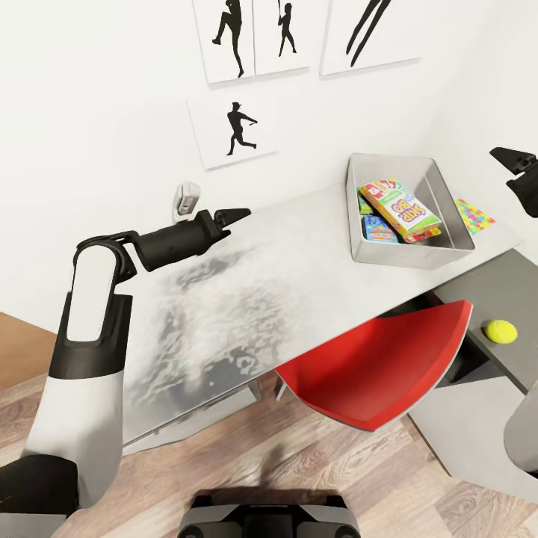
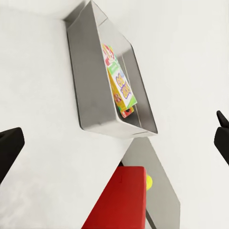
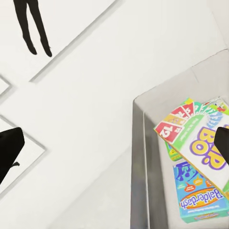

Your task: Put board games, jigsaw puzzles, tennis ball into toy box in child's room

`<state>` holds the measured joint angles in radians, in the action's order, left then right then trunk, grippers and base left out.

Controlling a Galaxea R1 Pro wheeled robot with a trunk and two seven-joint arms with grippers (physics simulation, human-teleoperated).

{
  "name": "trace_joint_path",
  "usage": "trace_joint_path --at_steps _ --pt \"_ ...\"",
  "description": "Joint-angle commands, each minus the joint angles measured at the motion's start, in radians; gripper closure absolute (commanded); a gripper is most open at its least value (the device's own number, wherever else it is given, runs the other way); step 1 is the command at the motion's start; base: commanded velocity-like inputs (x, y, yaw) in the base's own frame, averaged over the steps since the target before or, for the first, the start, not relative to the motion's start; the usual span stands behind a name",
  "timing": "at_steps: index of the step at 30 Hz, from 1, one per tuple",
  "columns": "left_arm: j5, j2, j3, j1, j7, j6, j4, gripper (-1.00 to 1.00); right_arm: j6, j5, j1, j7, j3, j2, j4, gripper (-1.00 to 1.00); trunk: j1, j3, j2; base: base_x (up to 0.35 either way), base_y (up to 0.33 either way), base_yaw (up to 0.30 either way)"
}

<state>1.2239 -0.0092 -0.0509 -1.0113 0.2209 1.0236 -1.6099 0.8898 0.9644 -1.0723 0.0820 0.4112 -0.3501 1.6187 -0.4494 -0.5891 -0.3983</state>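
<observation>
The light-grey toy box (image 1: 403, 255) stands on the pale table (image 1: 284, 269) at the back right. In it lie the board games: the Skip-Bo box (image 1: 404, 210) on top, a teal-blue one (image 1: 379, 229) beside it and a green-edged one (image 3: 210, 107) partly underneath. One jigsaw puzzle (image 1: 475, 215) lies flat on the table just right of the box. The tennis ball (image 1: 501, 331) rests on a lower dark grey surface right of the red chair. My left gripper (image 1: 236, 217) hovers open over the table's middle, left of the box. My right gripper (image 1: 521, 169) hangs open in the air, clear of the box.
A red chair (image 1: 377, 366) is tucked under the table's front edge, between me and the box. A small grey-white object (image 1: 186, 200) stands at the table's back by the wall. Black silhouette pictures (image 1: 237, 134) hang above. Wood-plank floor (image 1: 314, 463) lies below.
</observation>
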Motion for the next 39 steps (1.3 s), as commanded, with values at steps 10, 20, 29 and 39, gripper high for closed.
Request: trace_joint_path --at_steps 10,20,29,39 --pt "0.010 0.000 0.000 -0.001 0.010 0.003 -0.001 -1.00 0.004 0.010 -0.001 0.009 0.001 0.000 0.001 -1.00 -0.001 -0.001 -0.002 0.000 0.000 0.000" --pt "0.010 -0.001 0.000 -0.004 0.009 0.004 -0.001 -1.00 0.005 0.009 -0.003 0.010 0.001 -0.001 0.002 -1.00 -0.001 -0.001 -0.002 0.000 0.000 0.000" --pt "0.053 0.018 0.026 0.001 0.050 0.003 0.005 -1.00 0.049 0.010 0.042 0.020 -0.044 -0.046 -0.006 -1.00 -0.001 0.005 -0.002 0.000 0.000 -0.009" --pt "0.107 0.024 0.034 0.036 0.106 0.004 0.004 -1.00 0.105 0.011 0.099 0.023 -0.082 -0.064 -0.009 -1.00 -0.001 0.019 -0.002 0.000 0.000 -0.047"
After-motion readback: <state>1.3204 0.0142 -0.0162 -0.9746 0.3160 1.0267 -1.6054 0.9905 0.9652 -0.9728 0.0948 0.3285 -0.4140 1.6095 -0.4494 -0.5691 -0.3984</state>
